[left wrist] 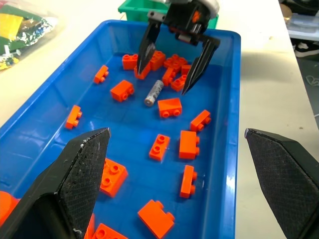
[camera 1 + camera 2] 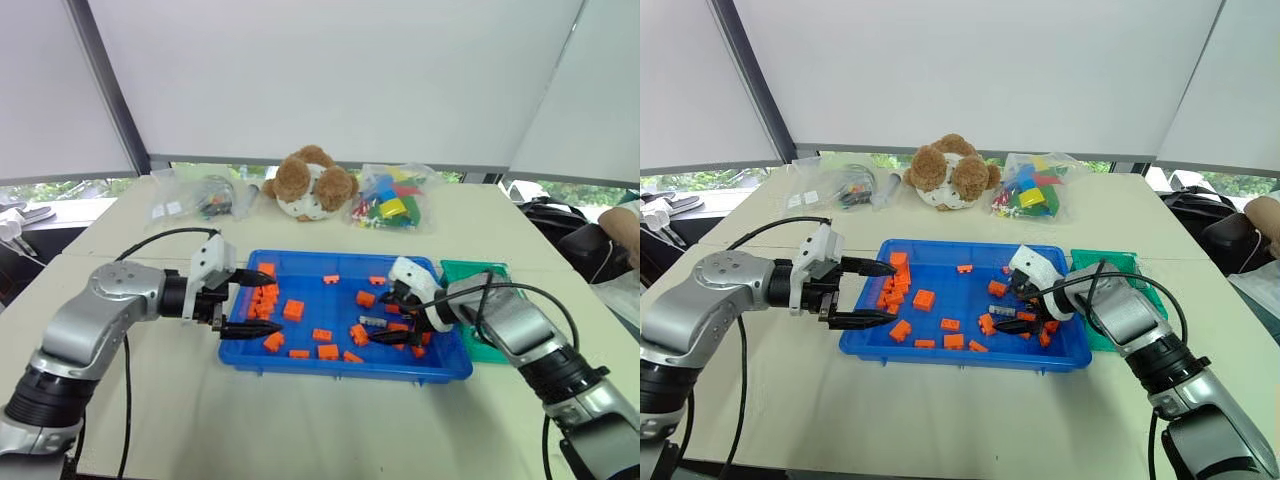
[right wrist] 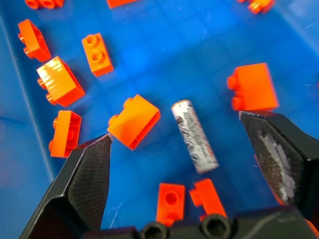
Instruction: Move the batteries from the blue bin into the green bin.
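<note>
Fingers of the right gripper (image 3: 182, 144) spread wide over a labelled battery (image 3: 194, 135); left gripper (image 2: 250, 302) fingers wide too.

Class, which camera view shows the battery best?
The right wrist view: the battery lies large between the open right gripper fingers. The left wrist view shows it small; the head views show a sliver.

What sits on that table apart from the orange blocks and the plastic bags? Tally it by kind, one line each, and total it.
battery: 1, lying in the blue bin
blue bin: 1
green bin: 1
plush toy: 1
Total: 4
</note>
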### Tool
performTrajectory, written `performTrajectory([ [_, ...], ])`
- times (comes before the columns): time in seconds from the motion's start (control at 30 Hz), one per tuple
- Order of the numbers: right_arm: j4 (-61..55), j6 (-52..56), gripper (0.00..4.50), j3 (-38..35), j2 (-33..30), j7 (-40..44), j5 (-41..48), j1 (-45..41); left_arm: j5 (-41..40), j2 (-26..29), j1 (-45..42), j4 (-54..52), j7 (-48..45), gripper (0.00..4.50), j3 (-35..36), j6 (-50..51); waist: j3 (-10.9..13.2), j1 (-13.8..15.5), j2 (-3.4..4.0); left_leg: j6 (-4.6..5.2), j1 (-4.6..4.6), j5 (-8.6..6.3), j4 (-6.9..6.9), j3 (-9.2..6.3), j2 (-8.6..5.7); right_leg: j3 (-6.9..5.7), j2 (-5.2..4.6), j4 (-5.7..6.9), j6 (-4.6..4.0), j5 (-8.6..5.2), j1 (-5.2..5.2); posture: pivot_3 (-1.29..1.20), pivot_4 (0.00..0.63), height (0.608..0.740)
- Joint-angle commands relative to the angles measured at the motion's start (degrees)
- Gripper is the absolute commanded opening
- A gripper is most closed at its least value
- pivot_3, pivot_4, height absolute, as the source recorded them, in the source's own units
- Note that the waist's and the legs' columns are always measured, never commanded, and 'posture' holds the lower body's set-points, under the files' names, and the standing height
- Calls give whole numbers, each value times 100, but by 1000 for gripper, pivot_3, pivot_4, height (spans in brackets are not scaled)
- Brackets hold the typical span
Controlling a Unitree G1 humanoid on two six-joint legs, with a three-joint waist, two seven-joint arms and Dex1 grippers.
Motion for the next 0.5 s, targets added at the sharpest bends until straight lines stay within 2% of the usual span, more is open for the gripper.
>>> performTrajectory([
  [0.03,307,-348,4455,30,35,105,-235,-205,-99,83,-2,-197,64,4500,200,46,0,-2,0,0,0,0,0,0,0,0,0,0,0,0,0,0,150,731],
  [0.1,502,-464,4455,62,97,155,-300,-259,-115,92,11,-212,84,4500,204,53,0,-11,0,0,0,0,0,0,0,0,0,0,0,0,0,0,150,731],
  [0.17,683,-573,3934,92,167,196,-375,-309,-132,102,27,-233,103,4500,211,64,0,-15,0,0,1,0,0,-1,0,0,1,0,0,0,0,0,150,731],
  [0.23,823,-660,3144,106,222,234,-447,-346,-142,105,33,-243,117,4500,213,73,0,-22,0,0,1,0,-1,-1,1,0,1,1,0,0,0,0,150,731],
  [0.43,1212,-934,49,169,397,309,-709,-461,-133,103,38,-237,136,4500,207,72,0,-22,0,-1,1,0,-1,0,1,0,1,1,0,0,0,0,150,731],
  [0.5,1086,-911,24,97,358,310,-749,-442,-141,111,57,-259,142,4500,219,78,0,-21,0,-1,1,0,-1,0,1,0,1,1,0,0,0,0,150,731],
])
